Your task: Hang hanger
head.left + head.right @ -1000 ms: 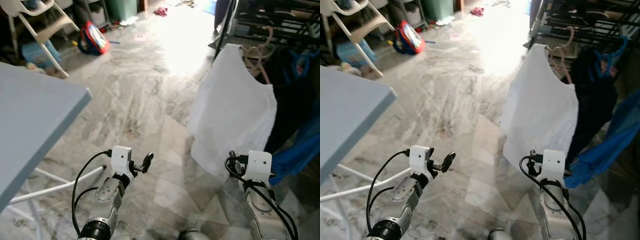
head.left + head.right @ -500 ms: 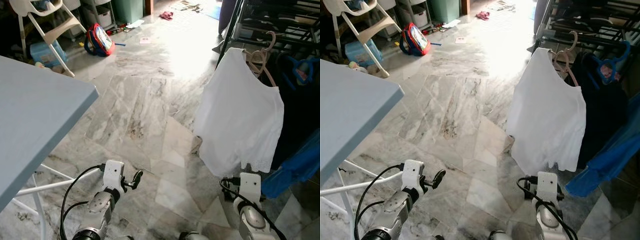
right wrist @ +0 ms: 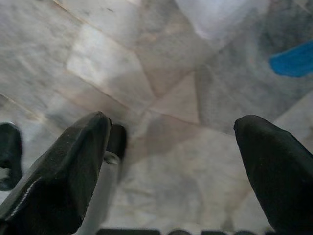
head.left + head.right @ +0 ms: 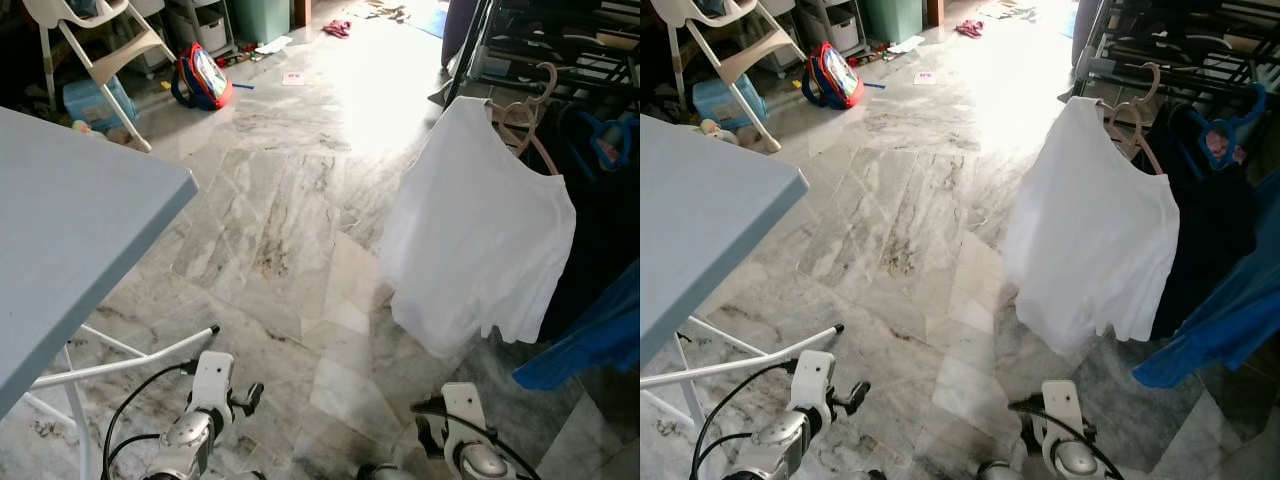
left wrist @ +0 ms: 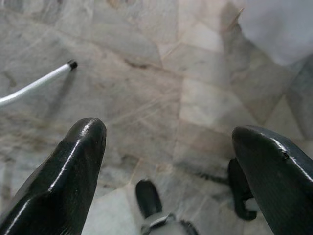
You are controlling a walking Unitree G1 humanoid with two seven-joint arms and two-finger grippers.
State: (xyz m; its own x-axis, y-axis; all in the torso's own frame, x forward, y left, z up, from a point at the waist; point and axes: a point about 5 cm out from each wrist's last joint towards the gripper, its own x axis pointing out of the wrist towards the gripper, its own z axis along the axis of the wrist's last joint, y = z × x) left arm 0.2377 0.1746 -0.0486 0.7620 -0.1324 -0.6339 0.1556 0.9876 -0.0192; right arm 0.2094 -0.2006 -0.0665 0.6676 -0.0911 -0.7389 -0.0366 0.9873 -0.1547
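Both silver arms are hanging low, left gripper (image 5: pixel 168 147) and right gripper (image 3: pixel 171 147) gaping wide, holding nothing.

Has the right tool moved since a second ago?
Yes. The right tool has dropped away from the white shirt, now low above the floor, open and empty.

Pale hanger (image 4: pixel 527 118) hooked on rack, shirt-draped

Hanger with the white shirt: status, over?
Both grippers open, low over the floor: left gripper, right gripper. Hanger on rack, white shirt on it. Nothing obstructing.
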